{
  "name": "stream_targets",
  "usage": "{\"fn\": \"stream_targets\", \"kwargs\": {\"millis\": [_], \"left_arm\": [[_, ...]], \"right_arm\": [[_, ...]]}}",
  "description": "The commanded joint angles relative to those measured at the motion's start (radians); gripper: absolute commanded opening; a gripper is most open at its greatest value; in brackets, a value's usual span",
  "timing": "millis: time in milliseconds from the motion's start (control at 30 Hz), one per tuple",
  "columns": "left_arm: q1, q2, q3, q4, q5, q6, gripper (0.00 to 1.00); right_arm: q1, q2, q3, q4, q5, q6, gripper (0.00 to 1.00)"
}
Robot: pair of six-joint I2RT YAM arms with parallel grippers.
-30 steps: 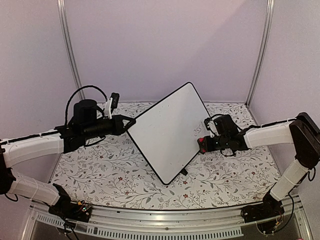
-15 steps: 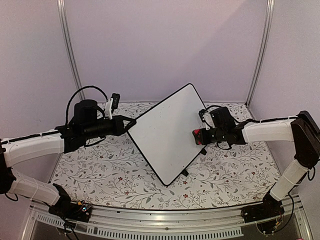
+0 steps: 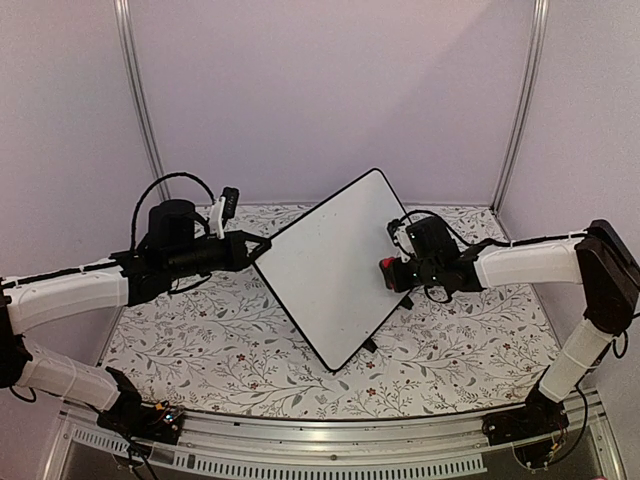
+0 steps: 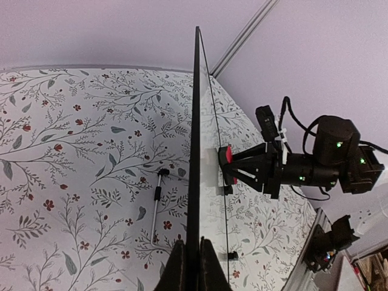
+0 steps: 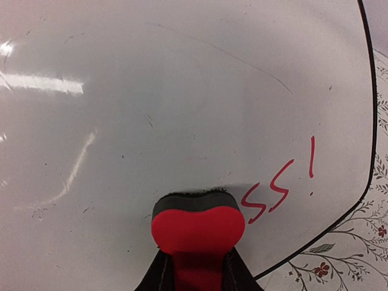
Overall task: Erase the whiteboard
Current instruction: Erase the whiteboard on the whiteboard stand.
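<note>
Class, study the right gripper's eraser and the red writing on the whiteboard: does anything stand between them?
Nothing visible does. The eraser, shut in the right gripper, sits against the whiteboard just left of the red writing, with only bare board between them.

- The table [image 3: 200,340] is covered in a white cloth printed with grey leafy sprigs and small red flowers.
- Behind the table stands a plain back wall [image 3: 330,90], pale lilac.
- From the table's far corners rise two slim metal posts, the left post [image 3: 140,100] and the right post [image 3: 520,100].
- Side walls of the same lilac flank the table.
- Along the table's near edge runs a slotted aluminium rail [image 3: 330,445].
- Light over the table is soft and even.
</note>
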Motion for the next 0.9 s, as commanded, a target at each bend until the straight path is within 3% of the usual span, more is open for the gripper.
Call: {"fn": "stream_targets", "kwargs": {"millis": [0,400,867], "left_arm": [[-0.022,0.004,0.004,0.007,0.083,0.095,0.00],[-0.022,0.001,0.002,0.005,0.078,0.095,0.00],[-0.021,-0.007,0.003,0.004,0.075,0.097,0.00]], "right_arm": [[0.040,0.003,-0.084,-0.052,0.006,0.012,0.22],[0.036,-0.010,-0.123,-0.029,0.014,0.038,0.23],[-0.053,0.041,0.106,-0.091,-0.036,0.002,0.23]]}}
